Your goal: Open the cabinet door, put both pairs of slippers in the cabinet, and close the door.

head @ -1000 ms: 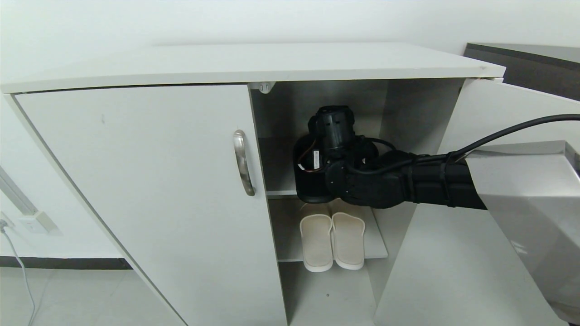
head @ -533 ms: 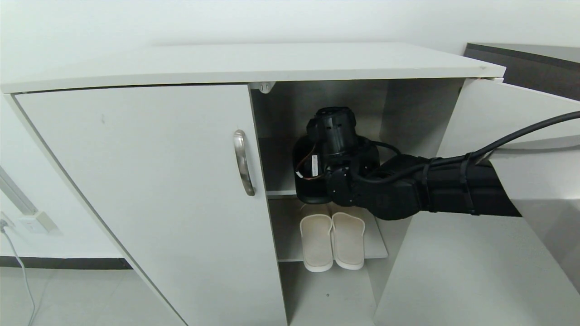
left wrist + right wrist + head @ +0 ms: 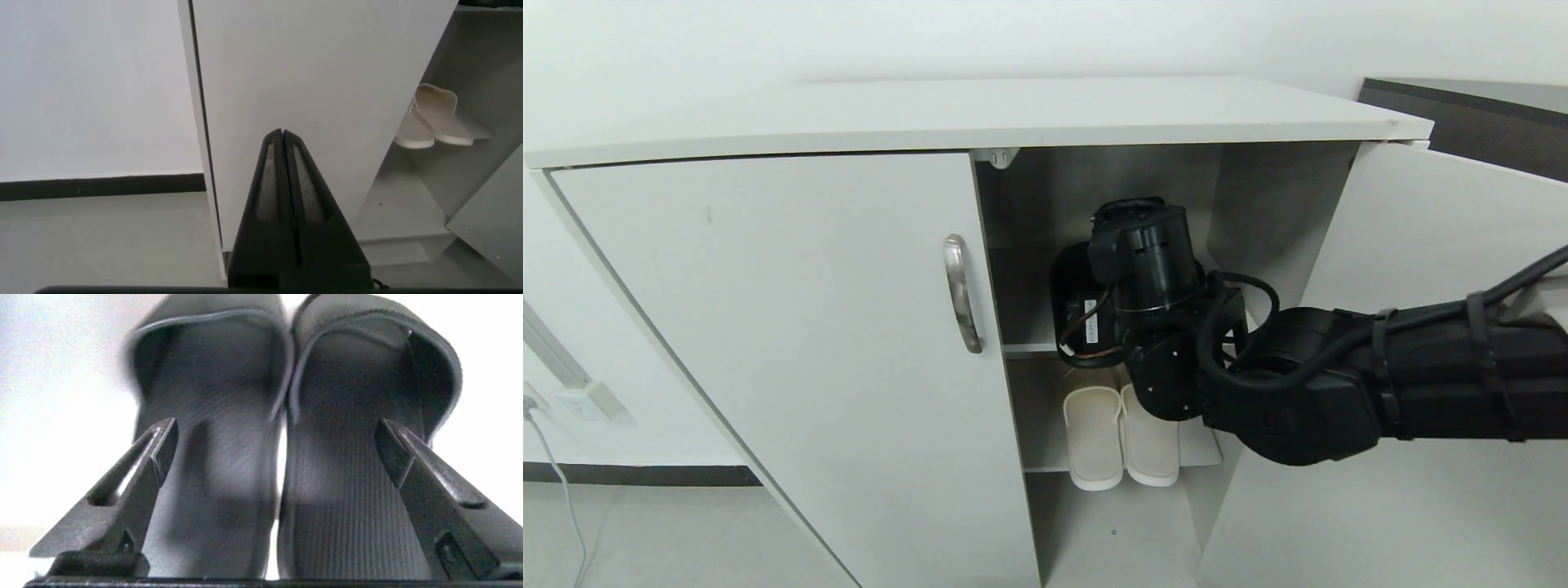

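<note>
since the cabinet [image 3: 980,114] had its right door [image 3: 1421,245] swung wide and its left door [image 3: 768,327] shut, your right arm [image 3: 1339,392] was in through that one opening, with its wrist at the upper shelf. the dark slippers [image 3: 351,457] lay on that upper shelf, side by side and touching, so both fitted the narrow bay. the white slippers [image 3: 1121,437] sat as a pair on the shelf below, heels just over its front edge. your right end effector [image 3: 276,433] was spread, one finger on either side of the dark pair and clamped on nothing. from that, i judged both pairs were stowed and only the door was left to close. your left end effector [image 3: 282,135] was pressed together and empty, low before the shut door, well out of the way.
</note>
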Tool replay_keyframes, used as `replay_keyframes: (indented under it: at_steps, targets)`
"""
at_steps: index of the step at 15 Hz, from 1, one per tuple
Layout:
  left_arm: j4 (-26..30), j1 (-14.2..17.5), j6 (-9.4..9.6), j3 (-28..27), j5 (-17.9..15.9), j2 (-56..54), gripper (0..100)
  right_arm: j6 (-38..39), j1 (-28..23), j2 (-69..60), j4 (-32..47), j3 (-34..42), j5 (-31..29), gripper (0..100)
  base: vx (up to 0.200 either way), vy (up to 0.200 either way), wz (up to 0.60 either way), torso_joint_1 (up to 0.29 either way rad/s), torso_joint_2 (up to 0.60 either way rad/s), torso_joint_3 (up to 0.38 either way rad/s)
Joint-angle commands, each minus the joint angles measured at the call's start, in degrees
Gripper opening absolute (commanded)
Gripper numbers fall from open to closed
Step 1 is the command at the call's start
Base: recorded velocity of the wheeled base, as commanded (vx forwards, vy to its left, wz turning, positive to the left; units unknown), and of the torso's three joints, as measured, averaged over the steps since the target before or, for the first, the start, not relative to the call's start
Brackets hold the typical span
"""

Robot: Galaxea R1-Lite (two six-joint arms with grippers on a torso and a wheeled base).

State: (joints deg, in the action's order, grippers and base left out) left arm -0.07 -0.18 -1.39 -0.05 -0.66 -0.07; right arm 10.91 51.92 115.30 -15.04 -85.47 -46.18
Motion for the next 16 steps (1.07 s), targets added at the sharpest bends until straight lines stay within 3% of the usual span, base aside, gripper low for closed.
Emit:
replay_keyframes:
  at_steps: [1, 4, 5, 9, 16]
  targets:
    - [0.0, 0.0, -0.02, 0.0, 0.0, 0.1, 0, 0.1, 2.2, -4.7, -1.1, 4.9, 0.0, 100, 0.000, 0.000, 0.00, 0.000, 0.00, 0.000]
    - [0.0, 0.0, -0.02, 0.0, 0.0, 0.1, 0, -0.3, 4.9, -8.4, -5.3, 11.6, 0.0, 100, 0.000, 0.000, 0.00, 0.000, 0.00, 0.000]
    - [0.0, 0.0, -0.02, 0.0, 0.0, 0.1, 0, -0.5, 5.6, -9.0, -6.5, 13.2, 0.1, 0, 0.000, 0.000, 0.00, 0.000, 0.00, 0.000]
    - [0.0, 0.0, 0.07, 0.0, 0.0, 0.1, 0, -3.4, 7.0, -10.6, -10.4, 15.9, 0.3, 0, 0.000, 0.000, 0.00, 0.000, 0.00, 0.000]
    - [0.0, 0.0, 0.07, 0.0, 0.0, 0.1, 0, -3.5, 7.4, -10.4, -10.8, 16.1, 0.2, 0, 0.000, 0.000, 0.00, 0.000, 0.00, 0.000]
